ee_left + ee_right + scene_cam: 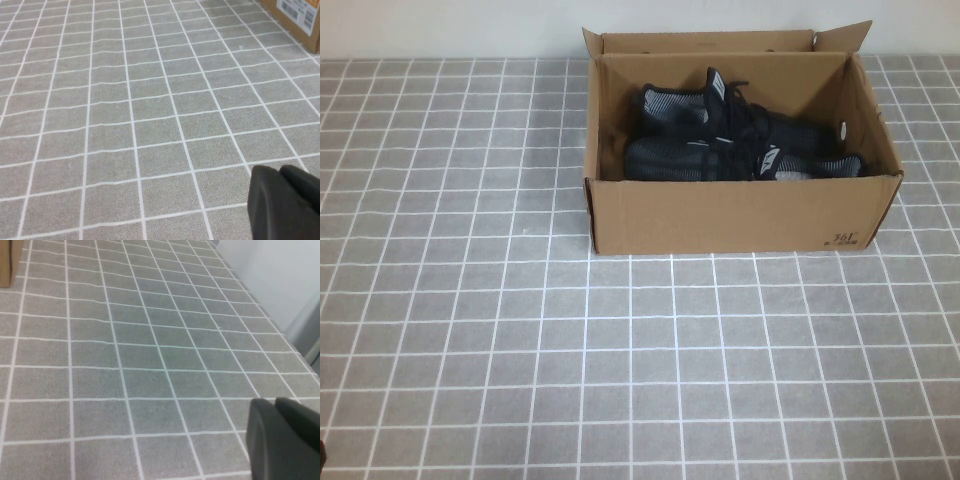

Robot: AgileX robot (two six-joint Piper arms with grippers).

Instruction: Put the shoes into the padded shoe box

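Note:
A brown cardboard shoe box (730, 215) stands open at the back middle of the table, with a small "361" print on its near side. Both black knit sneakers (720, 140) lie inside it, side by side. Neither arm shows in the high view. My left gripper (282, 172) is shut and empty above bare tablecloth; a corner of the box (300, 20) shows far from it. My right gripper (277, 405) is shut and empty above bare tablecloth; a sliver of the box (10, 262) shows far from it.
A grey tablecloth (620, 360) with a white grid covers the table. A pale wall (450, 25) runs along the back edge. The table's right edge (270, 315) shows in the right wrist view.

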